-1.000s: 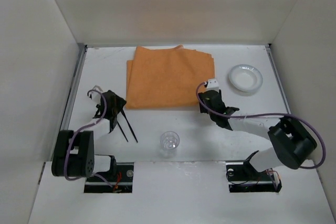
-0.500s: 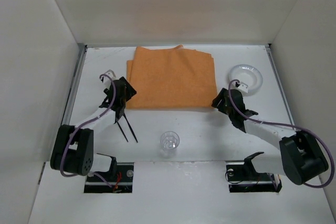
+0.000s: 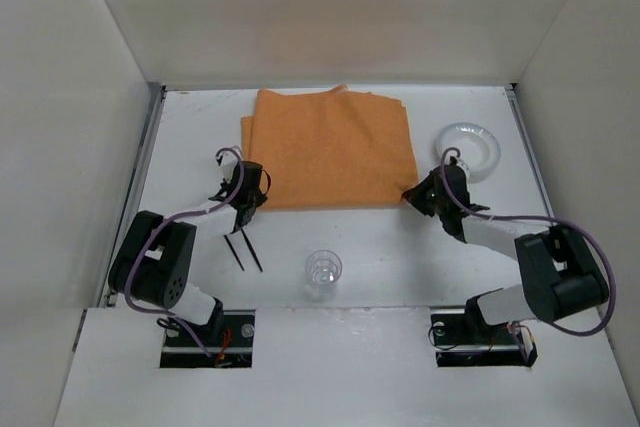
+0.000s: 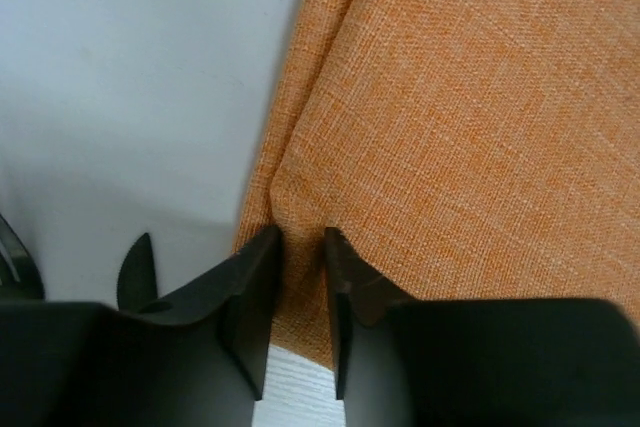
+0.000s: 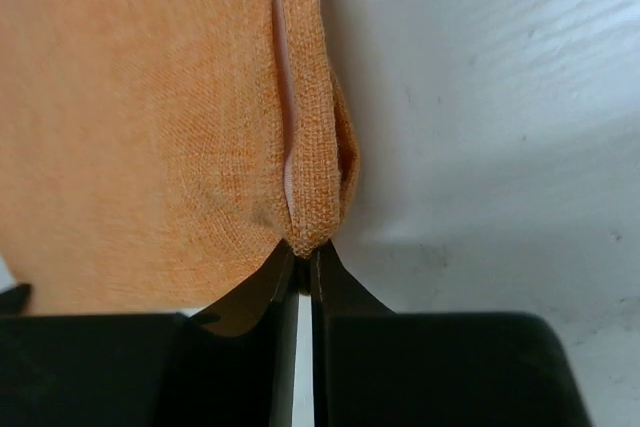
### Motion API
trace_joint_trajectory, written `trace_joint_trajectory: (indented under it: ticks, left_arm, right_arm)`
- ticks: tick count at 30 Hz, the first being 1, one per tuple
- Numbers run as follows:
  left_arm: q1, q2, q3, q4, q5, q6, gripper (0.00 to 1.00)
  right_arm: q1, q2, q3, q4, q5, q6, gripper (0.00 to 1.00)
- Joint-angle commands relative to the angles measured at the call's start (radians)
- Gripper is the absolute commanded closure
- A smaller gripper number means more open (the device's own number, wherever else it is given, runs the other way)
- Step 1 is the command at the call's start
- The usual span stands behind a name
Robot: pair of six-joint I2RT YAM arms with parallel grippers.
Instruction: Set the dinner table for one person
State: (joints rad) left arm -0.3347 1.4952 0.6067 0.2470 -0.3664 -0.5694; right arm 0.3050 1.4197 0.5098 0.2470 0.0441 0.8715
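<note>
An orange cloth mat (image 3: 330,147) lies folded on the far middle of the white dinner table (image 3: 200,127). My left gripper (image 3: 247,201) is at the mat's near left corner. In the left wrist view its jaws (image 4: 300,247) stand narrowly apart, with a ridge of the mat (image 4: 470,97) pinched between them. My right gripper (image 3: 413,194) is at the near right corner. In the right wrist view it (image 5: 303,250) is shut on the hemmed corner of the mat (image 5: 140,97), which bunches up at the fingertips.
A white plate (image 3: 470,150) sits right of the mat, just beyond my right wrist. A clear glass (image 3: 323,272) stands near the front middle. Two thin black utensils (image 3: 243,247) lie just in front of my left gripper. Side walls enclose the table.
Both arms have reached forward to the mat's near corners. Both grippers, open before, have closed on the cloth.
</note>
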Motion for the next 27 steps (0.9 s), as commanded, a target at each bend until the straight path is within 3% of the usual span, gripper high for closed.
trace_joint_trajectory:
  ticks: [1,6,11,13,15,16,18,21,24,25,27]
  left_arm:
    - [-0.023,0.0,0.019,0.028,0.012,-0.001,0.83]
    - [-0.068,-0.079,-0.028,0.028,0.035,-0.038,0.92]
    - [-0.109,-0.209,-0.114,-0.011,0.046,-0.078,0.91]
    - [-0.137,-0.257,-0.133,-0.031,0.055,-0.095,0.87]
    - [-0.171,-0.308,-0.142,-0.051,0.058,-0.099,0.77]
    - [-0.184,-0.344,-0.142,-0.073,0.05,-0.103,0.7]
    - [-0.192,-0.416,-0.133,-0.103,0.026,-0.106,0.56]
    - [-0.181,-0.454,-0.07,-0.111,-0.037,-0.075,0.5]
    - [-0.151,-0.328,0.062,-0.069,-0.034,-0.005,0.48]
    - [-0.143,-0.267,0.112,-0.042,-0.023,0.018,0.47]
    - [-0.114,-0.125,0.223,-0.005,0.006,0.075,0.45]
  right_arm:
    - [-0.04,-0.111,0.088,0.078,0.006,-0.015,0.94]
    - [-0.008,-0.312,0.15,-0.171,0.19,-0.111,0.95]
    - [0.009,-0.335,-0.019,-0.238,0.197,-0.054,0.93]
    - [-0.002,-0.311,-0.071,-0.229,0.198,-0.042,0.82]
    - [-0.026,-0.318,-0.097,-0.216,0.212,-0.04,0.61]
    - [-0.036,-0.338,-0.097,-0.219,0.217,-0.042,0.55]
    - [-0.04,-0.401,-0.085,-0.227,0.24,-0.049,0.47]
    - [-0.021,-0.432,-0.021,-0.242,0.289,-0.087,0.4]
    - [0.044,-0.352,0.053,-0.206,0.3,-0.12,0.42]
    - [0.058,-0.317,0.073,-0.189,0.293,-0.13,0.5]
    - [0.09,-0.25,0.114,-0.164,0.266,-0.144,0.74]
